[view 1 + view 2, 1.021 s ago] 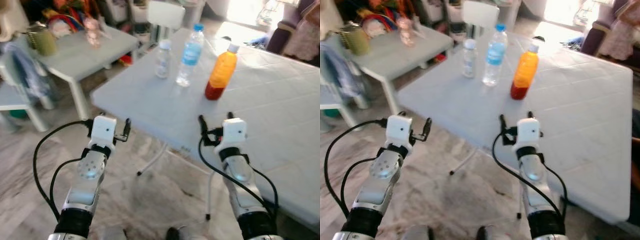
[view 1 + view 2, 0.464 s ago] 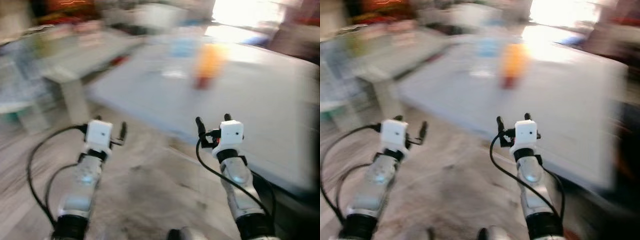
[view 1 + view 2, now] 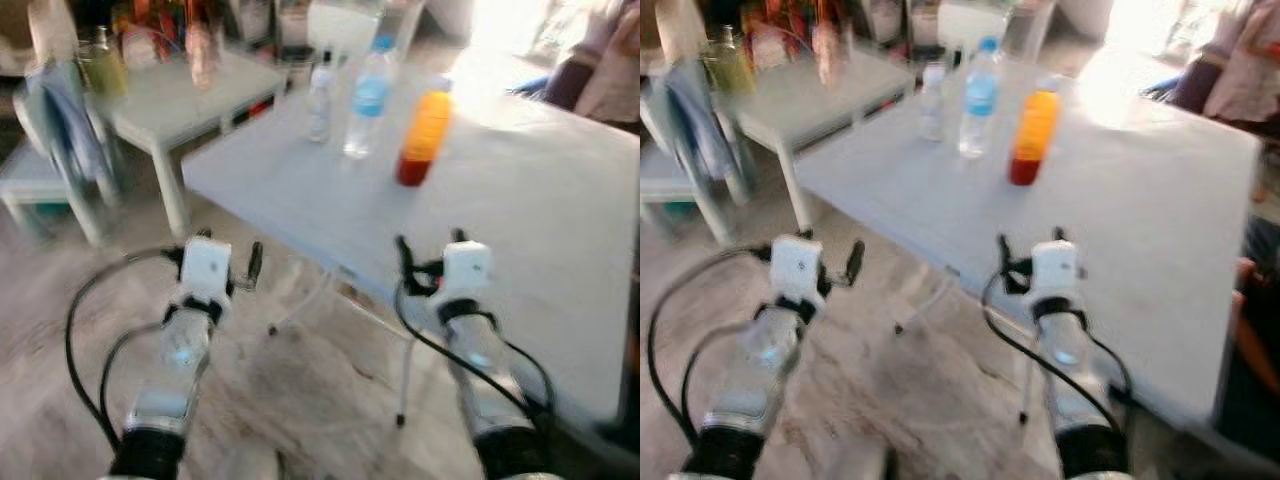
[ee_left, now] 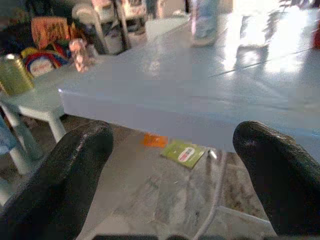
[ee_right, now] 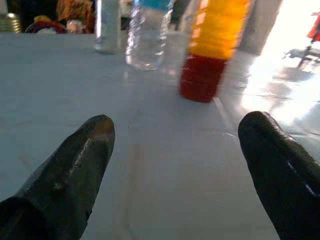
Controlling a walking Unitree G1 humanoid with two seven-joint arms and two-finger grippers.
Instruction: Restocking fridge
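Three bottles stand upright near the far left corner of a pale grey folding table (image 3: 520, 200): an orange juice bottle (image 3: 422, 138) with a red base, a clear water bottle with a blue label (image 3: 367, 98), and a small clear bottle (image 3: 320, 96). My right gripper (image 3: 430, 250) is open over the table's near edge, well short of the juice bottle (image 5: 212, 47). My left gripper (image 3: 228, 258) is open, in front of the table and over the floor, facing the table edge (image 4: 165, 117).
A low white side table (image 3: 180, 100) with a green jar (image 3: 100, 68) and clutter stands at the far left. Folding metal legs (image 3: 405, 360) show under the table. A person's arm (image 3: 1250, 330) is at the right edge. The floor is marbled stone.
The camera has swung and not fully settled since the blurred frame; the table and bottles sit slightly further away and to the left. Both grippers hold the same open pose.
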